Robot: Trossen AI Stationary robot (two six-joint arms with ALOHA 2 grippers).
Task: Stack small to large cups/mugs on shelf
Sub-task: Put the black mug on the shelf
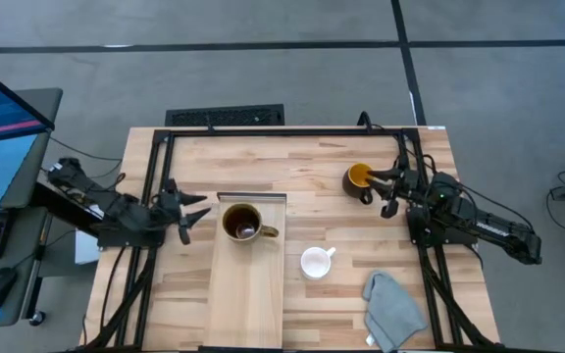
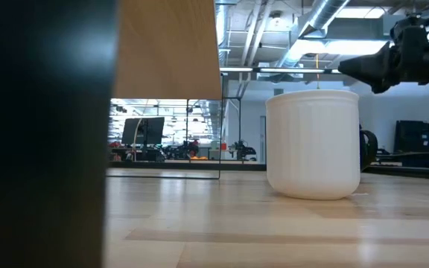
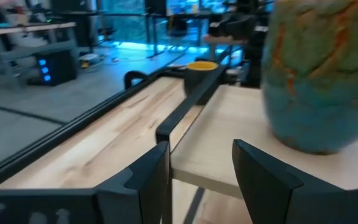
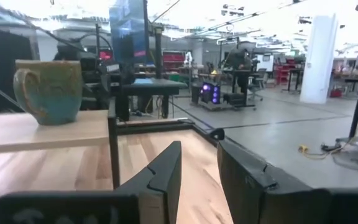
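Big mug (image 1: 242, 223) standing on shelf (image 1: 248, 294) near its far end. Left gripper (image 1: 190, 214) just beside it, fingers apart, empty. Right gripper (image 1: 390, 192) w/ fingers apart next to dark mug (image 1: 360, 179) on table (image 1: 312, 157). White mug (image 1: 315, 262) on table btw shelf & cloth (image 1: 392, 310).

No legible text or labels anywhere

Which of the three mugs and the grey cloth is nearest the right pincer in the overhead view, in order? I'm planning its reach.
From the right pincer:
1. Dark mug, just left of it.
2. White mug, mid-table.
3. Grey cloth, front edge; close call with the white mug.
4. Brown mug, on the shelf.
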